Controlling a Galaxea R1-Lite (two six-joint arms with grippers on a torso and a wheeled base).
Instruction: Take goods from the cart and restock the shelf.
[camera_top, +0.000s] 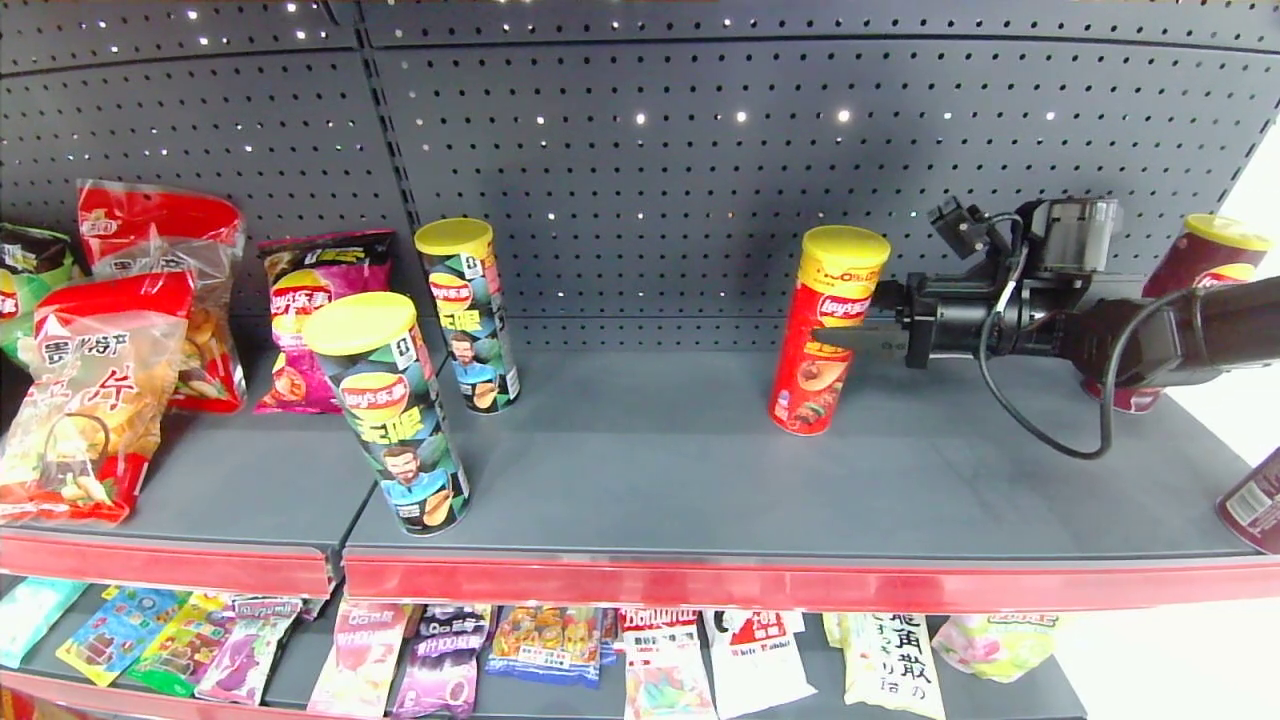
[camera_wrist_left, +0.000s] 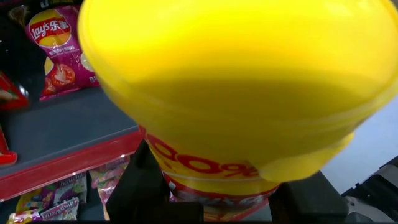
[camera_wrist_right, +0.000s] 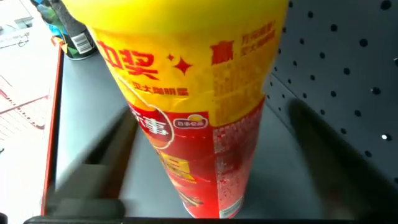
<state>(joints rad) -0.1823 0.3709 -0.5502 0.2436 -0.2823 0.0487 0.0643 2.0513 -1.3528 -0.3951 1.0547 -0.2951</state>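
A red chip can (camera_top: 828, 330) with a yellow lid stands on the grey shelf (camera_top: 700, 470), right of the middle and near the pegboard back. My right gripper (camera_top: 862, 340) reaches in from the right at the can's mid-height. In the right wrist view its fingers (camera_wrist_right: 93, 171) flank the same can (camera_wrist_right: 199, 130) with a gap on each side, so it is open. A second red can (camera_wrist_left: 236, 93) with a yellow lid sits very close in the left wrist view, and my left gripper (camera_wrist_left: 224, 199) is shut on its body below the lid.
Two dark green cans (camera_top: 395, 410) (camera_top: 470, 310) stand left of the middle, with snack bags (camera_top: 100, 400) beyond them. A maroon can (camera_top: 1195, 290) stands behind my right arm and another can (camera_top: 1255, 500) stands at the right edge. Candy bags (camera_top: 540, 650) fill the lower shelf.
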